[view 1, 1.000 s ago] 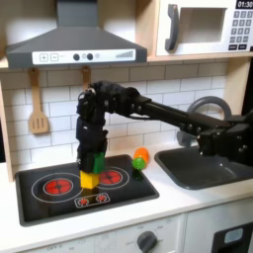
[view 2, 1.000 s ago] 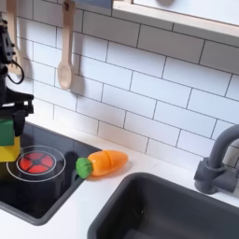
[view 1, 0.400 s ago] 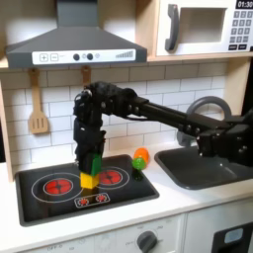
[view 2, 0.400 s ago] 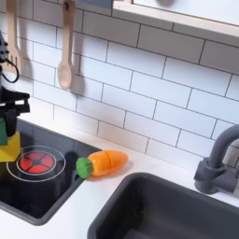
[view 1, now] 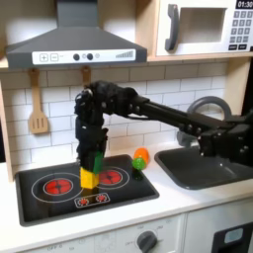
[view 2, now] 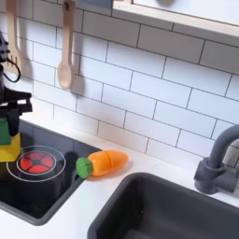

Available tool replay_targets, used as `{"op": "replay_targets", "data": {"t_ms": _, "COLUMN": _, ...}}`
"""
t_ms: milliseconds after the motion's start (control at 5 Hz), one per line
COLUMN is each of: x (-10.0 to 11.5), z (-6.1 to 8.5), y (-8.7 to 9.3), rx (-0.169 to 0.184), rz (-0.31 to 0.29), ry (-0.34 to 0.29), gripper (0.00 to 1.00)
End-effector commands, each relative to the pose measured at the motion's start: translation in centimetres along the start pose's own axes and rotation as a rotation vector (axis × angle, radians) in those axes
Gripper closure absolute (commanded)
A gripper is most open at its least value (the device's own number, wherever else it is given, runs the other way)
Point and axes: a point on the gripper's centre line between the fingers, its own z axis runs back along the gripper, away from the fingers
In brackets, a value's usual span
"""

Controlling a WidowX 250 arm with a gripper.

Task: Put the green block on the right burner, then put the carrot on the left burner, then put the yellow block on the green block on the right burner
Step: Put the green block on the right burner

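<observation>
End effector (view 1: 90,161) clamped on the green block (view 1: 92,161), which sits atop the yellow block (view 1: 89,180) between the burners. The carrot (view 2: 102,163) lies on the tabletop (view 2: 103,201). Next, probably: carry green to the right burner (view 1: 111,177).

The gripper (view 1: 91,156) covers most of the green block (view 1: 94,162), and its fingers have closed on it. In the second exterior view, the left edge cuts off the yellow block (view 2: 5,150) beside the burner (view 2: 36,163).
</observation>
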Motion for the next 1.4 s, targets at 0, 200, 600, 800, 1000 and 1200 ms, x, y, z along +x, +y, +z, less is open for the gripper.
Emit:
{"op": "replay_targets", "data": {"t_ms": 0, "x": -0.9, "z": 2.3, "y": -0.8, "rx": -0.049, "rz": -0.032, "ry": -0.021, "gripper": 1.0}}
{"op": "replay_targets", "data": {"t_ms": 200, "x": -1.6, "z": 1.7, "y": -1.0, "rx": -0.048, "rz": -0.074, "ry": 0.007, "gripper": 1.0}}
{"op": "replay_targets", "data": {"t_ms": 600, "x": -2.7, "z": 0.6, "y": -1.5, "rx": -0.036, "rz": -0.164, "ry": 0.061, "gripper": 1.0}}
{"op": "replay_targets", "data": {"t_ms": 800, "x": -3.0, "z": 0.4, "y": -2.2, "rx": -0.049, "rz": -0.194, "ry": 0.068, "gripper": 1.0}}
{"op": "replay_targets", "data": {"t_ms": 1000, "x": -3.5, "z": 0.1, "y": -2.7, "rx": -0.036, "rz": -0.225, "ry": 0.077, "gripper": 1.0}}
{"op": "replay_targets", "data": {"t_ms": 1200, "x": -3.7, "z": -0.4, "y": -2.7, "rx": -0.012, "rz": -0.244, "ry": 0.089, "gripper": 1.0}}
